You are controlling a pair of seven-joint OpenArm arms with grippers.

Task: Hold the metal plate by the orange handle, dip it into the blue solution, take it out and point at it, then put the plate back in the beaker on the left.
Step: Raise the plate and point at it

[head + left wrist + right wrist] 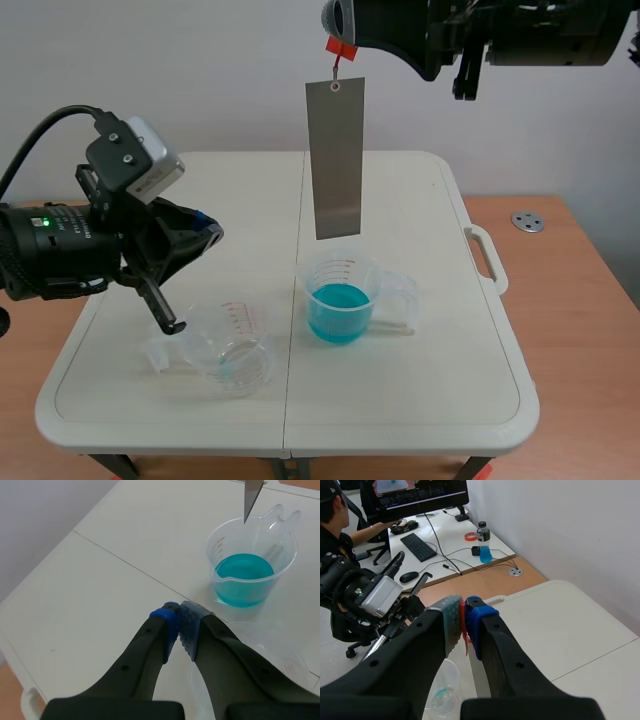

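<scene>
I see right gripper (464, 611) clamped on the orange handle (340, 47), metal plate (336, 160) hanging above the blue-solution beaker (340, 300). My left gripper (179, 615) is closed, empty. Beaker graduations (220, 544) unreadable.

The left pincer (179, 620) rose from the lower middle of the frame, its two pads pressed together with nothing between them. In the upper right a clear beaker (287, 545) of blue solution (245, 572) stood on the cream counter (100, 580) — the lower corner of the metal plate (251, 497) hung over its mouth, clear of the liquid. At the lower right, part of a second beaker (270, 652) showed beside the pincer.
</scene>
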